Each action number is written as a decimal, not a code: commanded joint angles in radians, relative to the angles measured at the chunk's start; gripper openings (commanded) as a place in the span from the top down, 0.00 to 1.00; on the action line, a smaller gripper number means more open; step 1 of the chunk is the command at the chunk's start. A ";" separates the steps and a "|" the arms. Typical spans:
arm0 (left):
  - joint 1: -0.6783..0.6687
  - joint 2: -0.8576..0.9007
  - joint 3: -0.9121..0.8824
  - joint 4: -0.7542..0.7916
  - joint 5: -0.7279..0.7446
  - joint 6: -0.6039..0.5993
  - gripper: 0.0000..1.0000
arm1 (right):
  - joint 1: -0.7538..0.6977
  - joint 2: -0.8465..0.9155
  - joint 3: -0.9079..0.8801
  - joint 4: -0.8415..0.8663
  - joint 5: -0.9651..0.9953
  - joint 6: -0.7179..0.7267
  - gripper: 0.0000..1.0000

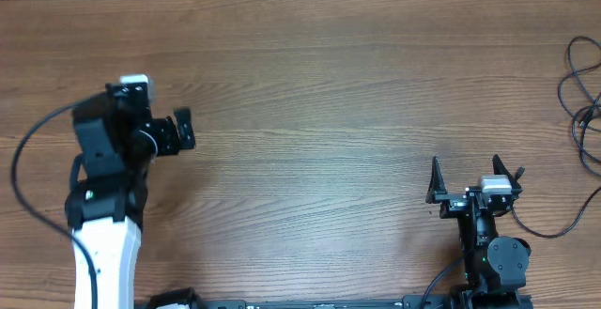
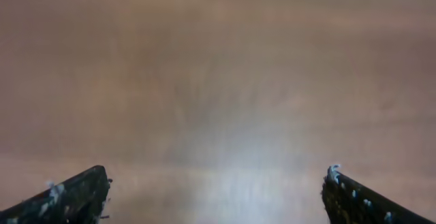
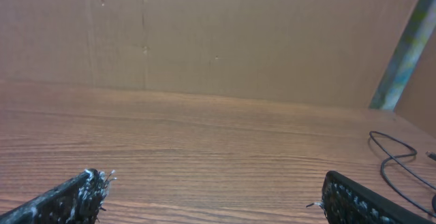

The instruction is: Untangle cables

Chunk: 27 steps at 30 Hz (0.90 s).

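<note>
**Status: cables at the right table edge, both grippers open and empty**

**Overhead view.** The cables (image 1: 582, 102) lie as loose thin black strands at the far right edge of the table (image 1: 310, 84), partly cut off by the frame. Their long axis runs top to bottom in this view, along the table's right edge. The loops overlap near mid-height. Plug ends cannot be made out, so which way the ends point cannot be told. The right gripper (image 1: 474, 168) sits near the bottom of the frame, left of the cables and apart from them. It points up the frame with its jaws spread wide and nothing between them. The left gripper (image 1: 185, 129) is at the far left, well apart from the cables, and points right. Its jaw gap is hard to read from this angle.

**Left wrist view.** The picture is blurred. The fingertips (image 2: 82, 190) sit in the two lower corners, so the jaws are wide apart. Only bare table surface shows between them.

**Right wrist view.** The jaws are wide apart and hold nothing. The cables (image 3: 395, 157) appear at the right edge as thin curved strands lying flat on the table, ahead and to the right of the gripper. A cardboard wall (image 3: 204, 40) stands behind the table.
</note>
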<state>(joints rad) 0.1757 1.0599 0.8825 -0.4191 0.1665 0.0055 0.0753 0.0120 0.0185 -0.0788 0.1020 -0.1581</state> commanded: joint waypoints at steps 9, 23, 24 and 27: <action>-0.108 -0.391 0.006 0.253 -0.096 0.153 0.00 | 0.002 -0.009 -0.011 0.005 0.002 -0.001 0.00; -0.132 -0.822 0.006 0.038 -0.031 0.170 0.00 | 0.002 -0.009 -0.011 0.005 0.002 0.000 0.00; -0.132 -0.843 0.006 0.013 -0.031 0.170 0.01 | 0.002 -0.009 -0.011 0.005 0.002 0.000 0.00; -0.132 -0.900 0.006 -0.098 -0.029 0.170 0.00 | 0.002 -0.009 -0.011 0.005 0.002 0.000 0.00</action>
<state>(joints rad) 0.0517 0.2001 0.8833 -0.4644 0.1215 0.1612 0.0753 0.0120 0.0185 -0.0788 0.1017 -0.1577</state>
